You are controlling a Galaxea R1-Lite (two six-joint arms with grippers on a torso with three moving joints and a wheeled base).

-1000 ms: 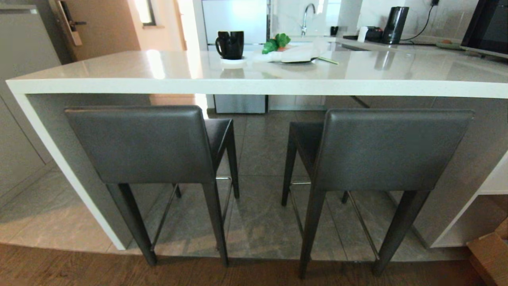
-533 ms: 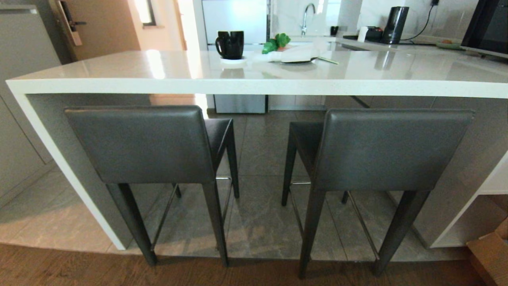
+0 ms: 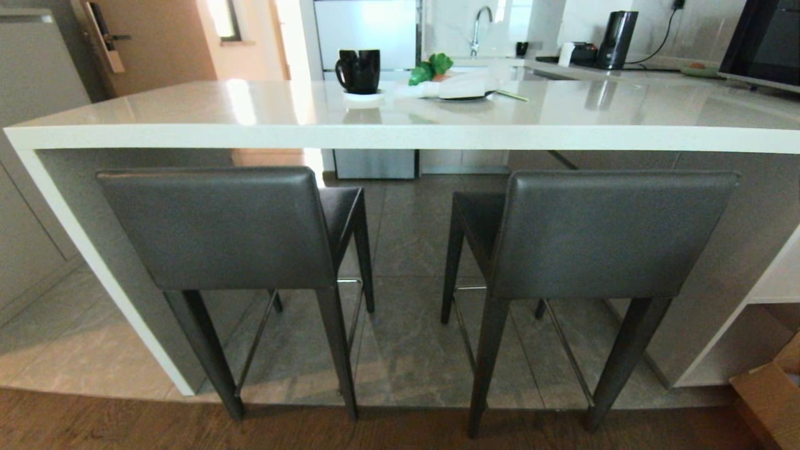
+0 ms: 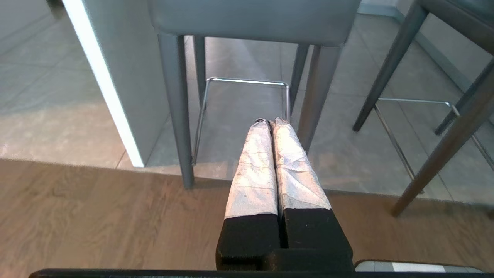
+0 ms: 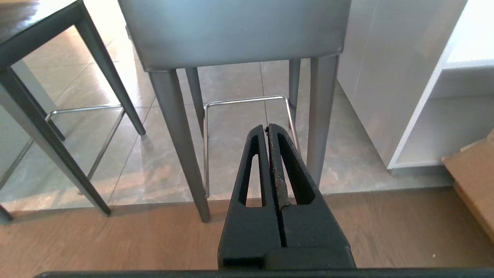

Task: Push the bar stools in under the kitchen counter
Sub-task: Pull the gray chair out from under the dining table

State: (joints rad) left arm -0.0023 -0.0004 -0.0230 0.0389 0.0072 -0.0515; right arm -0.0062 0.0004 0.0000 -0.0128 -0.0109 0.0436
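- The kitchen counter [image 3: 400,134] is spanning the view, its slab edge overhanging both bar stools.
- The left stool [image 3: 215,228] and right stool [image 3: 615,234] are standing side by side, seats tucked beneath, backrests just outside the edge.
- Risk, judged: pushing further would be jamming the backrests against the slab.
- Left gripper [image 4: 269,122] and right gripper [image 5: 267,129] are hanging pressed together, gripping nothing.
- A black mug [image 3: 358,70] is resting on the counter, contents hidden.

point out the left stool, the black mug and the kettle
left stool [image 3: 215,228], head view, middle of its backrest
black mug [image 3: 360,70], head view, front of its body
kettle [image 3: 615,40], head view, its dark side
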